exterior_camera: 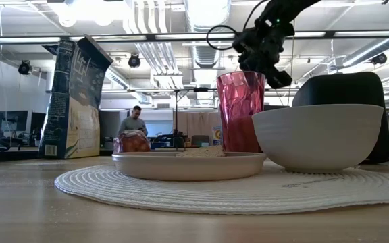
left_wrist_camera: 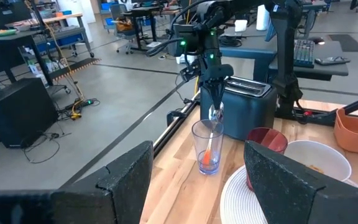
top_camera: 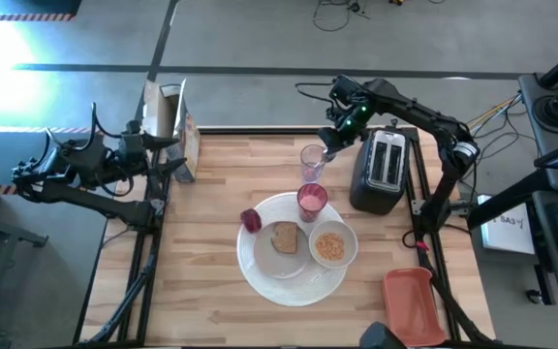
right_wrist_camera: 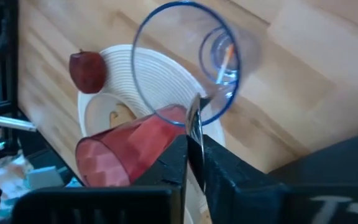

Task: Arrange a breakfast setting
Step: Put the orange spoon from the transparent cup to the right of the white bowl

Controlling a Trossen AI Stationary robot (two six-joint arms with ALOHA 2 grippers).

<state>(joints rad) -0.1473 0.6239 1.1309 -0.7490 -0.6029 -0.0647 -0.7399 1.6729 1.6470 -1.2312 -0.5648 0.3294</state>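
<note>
Translucent pink cup stands on the round white woven placemat mid-tabletop, beside the white plate.
Right gripper, jaws clamped on a thin metal utensil, hangs over the clear glass near the far edge; left gripper waits, jaws apart, at the left edge.

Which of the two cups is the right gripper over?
The clear cup beside the toaster, not the pink cup at the plate's rim. The right gripper holds a thin metal utensil above it.

A white plate sits on a ribbed white placemat. Beside the plate: a translucent pink faceted cup, a dark red fruit, and a white bowl of orange-tan cereal. On it lies brown toast. The bench is pale wood.
</note>
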